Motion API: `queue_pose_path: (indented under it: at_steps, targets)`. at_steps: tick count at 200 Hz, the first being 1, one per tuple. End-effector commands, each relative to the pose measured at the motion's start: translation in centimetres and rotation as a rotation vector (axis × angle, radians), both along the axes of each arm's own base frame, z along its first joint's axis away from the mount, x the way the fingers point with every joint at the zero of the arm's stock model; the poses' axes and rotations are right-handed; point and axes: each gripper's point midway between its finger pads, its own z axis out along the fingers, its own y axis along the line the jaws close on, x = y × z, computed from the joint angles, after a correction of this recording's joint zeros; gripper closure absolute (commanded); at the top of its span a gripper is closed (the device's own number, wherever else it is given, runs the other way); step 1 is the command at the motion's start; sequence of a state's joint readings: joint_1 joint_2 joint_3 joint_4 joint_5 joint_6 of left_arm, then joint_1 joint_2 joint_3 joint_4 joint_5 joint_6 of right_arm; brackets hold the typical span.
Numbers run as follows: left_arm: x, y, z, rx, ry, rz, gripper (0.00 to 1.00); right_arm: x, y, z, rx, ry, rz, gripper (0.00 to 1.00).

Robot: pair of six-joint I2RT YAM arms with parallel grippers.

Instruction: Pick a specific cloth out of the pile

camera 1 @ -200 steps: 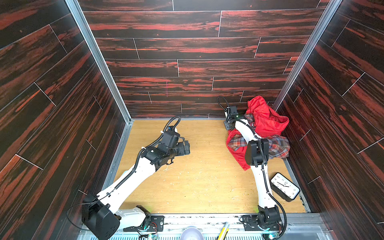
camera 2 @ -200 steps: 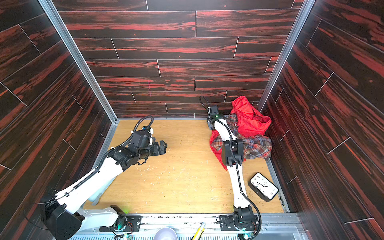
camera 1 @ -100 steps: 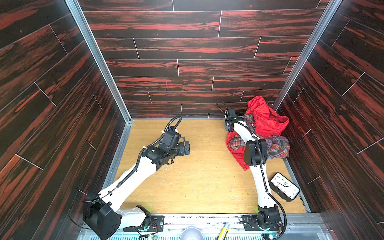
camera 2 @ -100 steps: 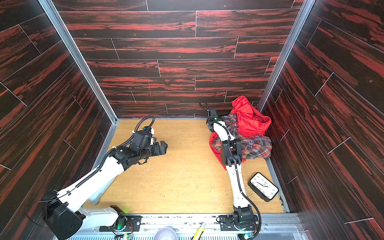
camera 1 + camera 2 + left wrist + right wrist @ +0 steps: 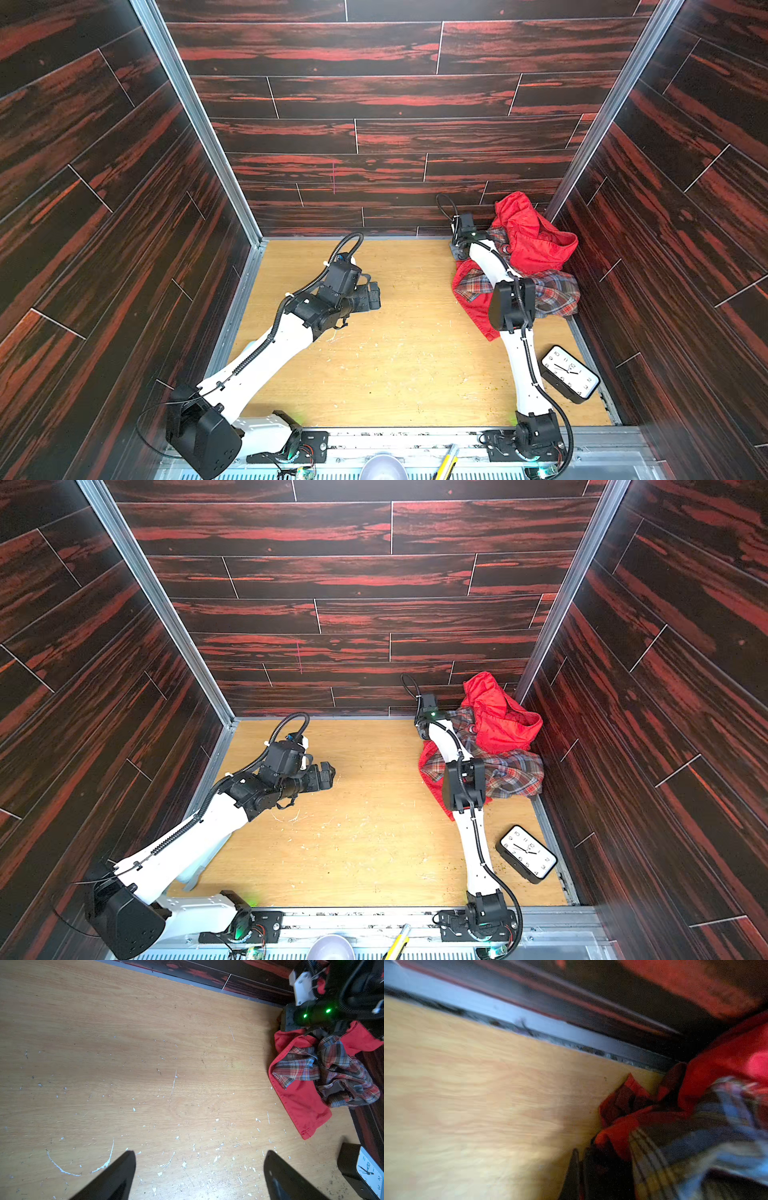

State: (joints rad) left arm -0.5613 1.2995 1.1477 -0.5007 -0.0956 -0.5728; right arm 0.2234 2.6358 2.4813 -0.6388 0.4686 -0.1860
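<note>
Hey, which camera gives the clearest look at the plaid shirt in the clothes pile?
The left wrist view: the plaid shirt lies sharp and nearly uncovered on the red garment. In both top views the right arm crosses part of the shirt. The right wrist view shows only a blurred close-up patch.

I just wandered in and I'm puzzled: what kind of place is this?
Probably a robot test booth: two white arms, a scratched wooden floor boxed in by dark panels, and a pile of clothes left as practice material.
</note>
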Motion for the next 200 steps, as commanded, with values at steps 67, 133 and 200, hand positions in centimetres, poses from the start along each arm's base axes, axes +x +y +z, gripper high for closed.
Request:
queue_pose_path:
  at_steps: [67, 133, 200]
  targets:
    - [-0.2, -0.5, -0.2, -0.028, 0.005, -0.013, 0.01, -2.2, -0.5, 21.9, 0.170, -0.338, 0.035, 1.00]
    - [-0.6, -0.4, -0.6, -0.033, 0.003, -0.022, 0.01, -6.7, -11.6, 36.2, 0.229, -0.621, -0.111, 1.00]
    - [-0.4, -1.4, -0.6, -0.083, -0.001, -0.038, 0.01, -16.7, -9.2, 57.6, 0.390, -1.208, 0.124, 1.00]
